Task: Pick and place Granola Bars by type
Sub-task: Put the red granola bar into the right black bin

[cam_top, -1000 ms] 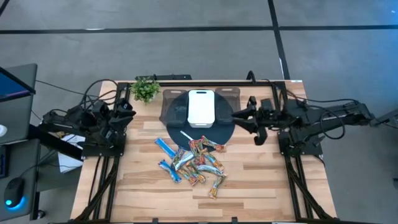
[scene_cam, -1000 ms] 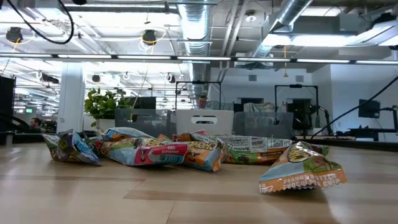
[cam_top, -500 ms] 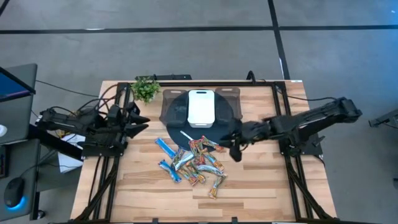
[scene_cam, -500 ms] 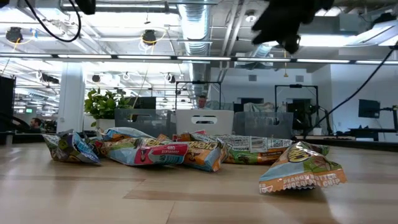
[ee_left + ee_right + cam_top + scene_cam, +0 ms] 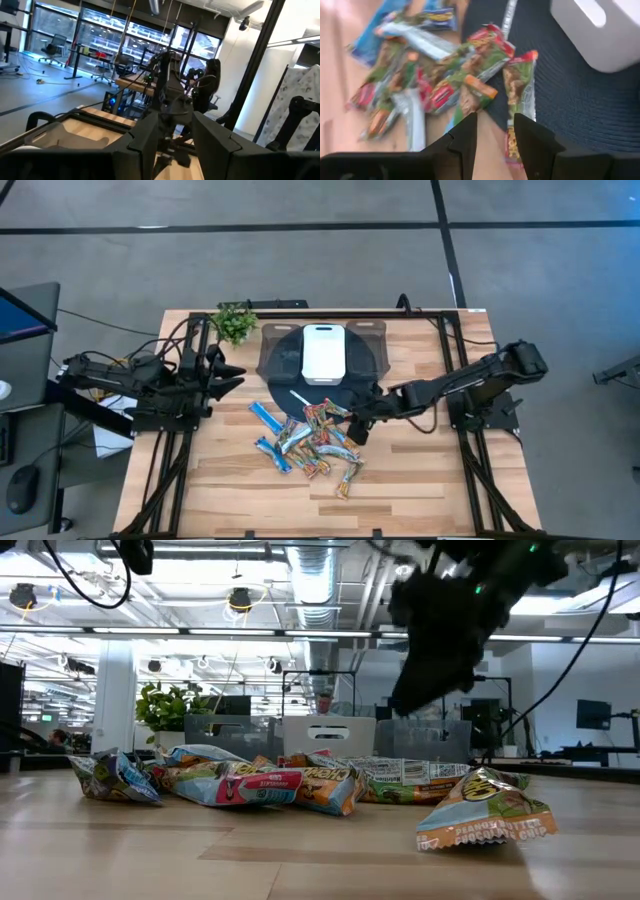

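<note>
At the left of the high view the left gripper [image 5: 228,372] hangs at the left table edge, beside the plant [image 5: 233,322]. It has sunk a little and turned toward the centre in the last second. Its fingers are apart; its wrist view shows a clear gap between them. It is well apart from the bars, so I judge that it only waits.

In the middle of the high view the bars [image 5: 312,442] lie in one loose pile on the wood, below the dark mat [image 5: 368,380]. The upper bars reach over the mat's lower edge. A white box [image 5: 323,352] stands on the mat. No bar is sorted yet, so the task is at its start.

At the right is the main change. One second ago the right arm was folded back by the mat's right edge. Now it is stretched toward the centre, and the right gripper [image 5: 358,423] hovers just over the right end of the pile. Its fingers [image 5: 532,140] are apart and hold nothing. In its wrist view a green and red bar [image 5: 518,95] lies half on the mat, close before them. I think the first pick is being prepared.

There is much bare wood [image 5: 420,470] below and to the right of the pile, and also at its left, for placing groups. The pile is tight, so a neighbour may be dragged along.
</note>
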Tool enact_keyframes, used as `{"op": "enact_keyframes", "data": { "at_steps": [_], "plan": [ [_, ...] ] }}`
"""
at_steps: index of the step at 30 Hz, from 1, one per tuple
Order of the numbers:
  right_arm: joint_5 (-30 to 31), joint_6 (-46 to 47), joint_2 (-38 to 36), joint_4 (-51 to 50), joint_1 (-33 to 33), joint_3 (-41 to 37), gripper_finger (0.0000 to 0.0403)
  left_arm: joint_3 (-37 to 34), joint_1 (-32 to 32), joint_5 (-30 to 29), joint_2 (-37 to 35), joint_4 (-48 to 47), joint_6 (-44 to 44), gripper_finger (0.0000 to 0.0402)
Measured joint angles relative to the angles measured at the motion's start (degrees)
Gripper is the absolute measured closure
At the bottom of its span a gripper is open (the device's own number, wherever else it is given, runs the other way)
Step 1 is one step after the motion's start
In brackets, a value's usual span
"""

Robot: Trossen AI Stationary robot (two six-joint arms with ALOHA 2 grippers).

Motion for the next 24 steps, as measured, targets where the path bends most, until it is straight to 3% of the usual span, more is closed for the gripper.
{"op": "enact_keyframes", "data": {
  "at_steps": [3, 15, 24],
  "plan": [
    [0.16, 0.43, 1.32, 1.60, -0.83, 0.02, 0.0275, 0.00, 0.00, -0.03, -0.03, -0.58, -0.93, 0.0290],
    [0.17, -13.42, 1.47, 2.17, -1.34, 0.00, 0.0204, 0.00, 0.00, -0.20, -0.02, -5.00, -2.63, 0.0290],
    [0.15, -18.91, 1.53, 2.33, -1.77, 0.00, 0.0216, 0.00, 0.02, -1.48, -0.02, -6.79, -2.59, 0.0290]
  ]
}}
